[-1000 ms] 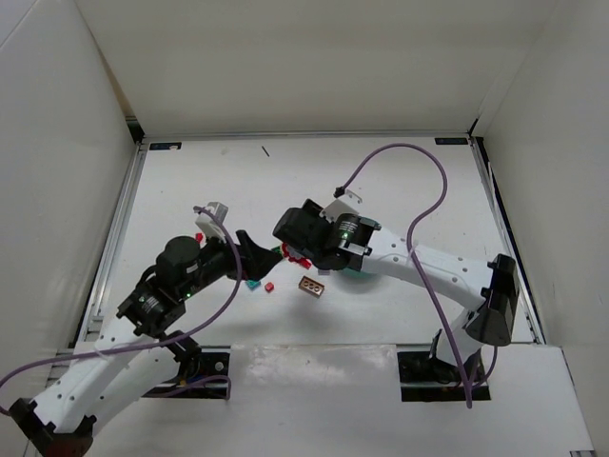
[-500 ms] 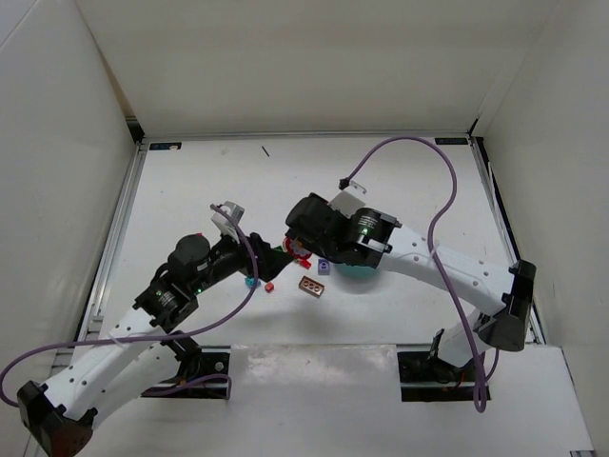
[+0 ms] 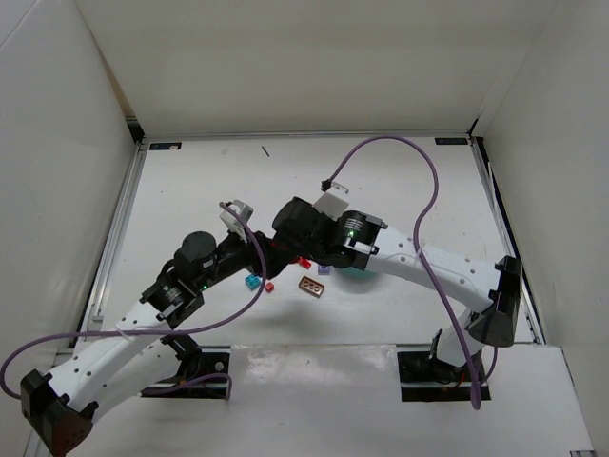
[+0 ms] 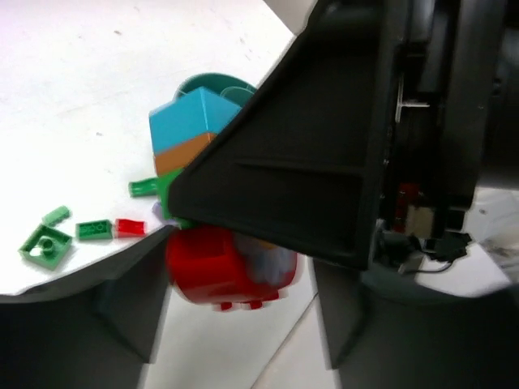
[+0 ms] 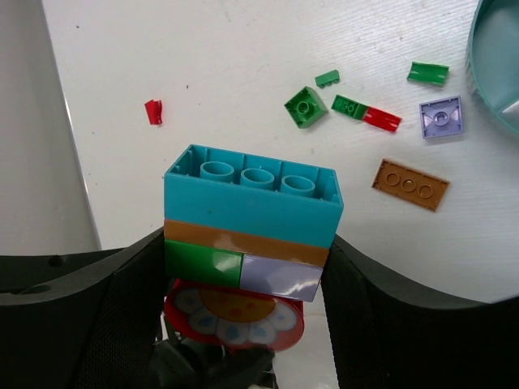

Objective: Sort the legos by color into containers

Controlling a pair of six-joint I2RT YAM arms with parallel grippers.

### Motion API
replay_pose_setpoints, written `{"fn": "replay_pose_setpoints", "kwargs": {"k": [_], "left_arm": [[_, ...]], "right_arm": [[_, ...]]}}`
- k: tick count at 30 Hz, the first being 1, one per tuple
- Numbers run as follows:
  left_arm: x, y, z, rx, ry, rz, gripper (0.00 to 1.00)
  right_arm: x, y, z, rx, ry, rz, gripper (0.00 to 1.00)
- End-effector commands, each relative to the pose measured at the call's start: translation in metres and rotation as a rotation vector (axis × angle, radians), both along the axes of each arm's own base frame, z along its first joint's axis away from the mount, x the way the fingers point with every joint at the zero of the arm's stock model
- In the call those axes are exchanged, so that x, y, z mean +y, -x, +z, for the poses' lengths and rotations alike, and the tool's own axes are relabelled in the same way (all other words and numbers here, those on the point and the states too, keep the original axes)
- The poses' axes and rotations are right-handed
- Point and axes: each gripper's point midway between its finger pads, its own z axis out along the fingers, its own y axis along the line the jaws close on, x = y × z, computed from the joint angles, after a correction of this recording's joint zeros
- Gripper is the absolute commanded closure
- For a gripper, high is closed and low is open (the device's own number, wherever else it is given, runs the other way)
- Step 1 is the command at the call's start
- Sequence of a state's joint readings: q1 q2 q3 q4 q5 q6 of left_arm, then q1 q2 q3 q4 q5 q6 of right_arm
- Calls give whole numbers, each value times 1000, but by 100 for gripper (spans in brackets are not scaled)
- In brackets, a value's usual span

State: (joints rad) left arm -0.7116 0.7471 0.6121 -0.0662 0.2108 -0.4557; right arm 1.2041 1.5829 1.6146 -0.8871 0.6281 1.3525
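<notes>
One camera up high, two down close.
The top camera looks down from behind on the whole table (image 3: 190, 181). Each wrist camera peers from very near. Both wrist views share the stack of bricks (image 5: 251, 219) and the little green bricks (image 5: 306, 106).

The white tabletop (image 5: 243, 49) carries a teal bowl (image 5: 496, 81) and loose legos (image 5: 305, 106), among them a brown plate (image 5: 409, 185), a purple plate (image 5: 440, 118) and small red bits.
</notes>
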Motion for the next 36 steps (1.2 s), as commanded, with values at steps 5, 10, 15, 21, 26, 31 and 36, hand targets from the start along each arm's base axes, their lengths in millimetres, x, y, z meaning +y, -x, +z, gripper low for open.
{"fn": "replay_pose_setpoints", "kwargs": {"k": [5,10,15,21,26,31,36], "left_arm": [[-3,6,24,-80,77,-31,39],[-7,7,19,-63,78,-53,43],[-6,9,23,-74,99,-52,57],[-2,11,27,-100,102,-45,67],[-6,11,23,-88,75,-71,75],[-6,9,15,-69,16,-75,74],[-6,13,12,-71,-17,-104,8]], "right_arm": [[8,-3,32,-83,-126,9,61],[9,0,38,-92,-153,27,61],[9,4,46,-101,-224,60,58],[3,4,49,-123,-237,61,59],[7,3,51,-125,-261,73,59],[10,5,45,-102,-277,90,58],[12,5,49,-109,-309,80,65]]}}
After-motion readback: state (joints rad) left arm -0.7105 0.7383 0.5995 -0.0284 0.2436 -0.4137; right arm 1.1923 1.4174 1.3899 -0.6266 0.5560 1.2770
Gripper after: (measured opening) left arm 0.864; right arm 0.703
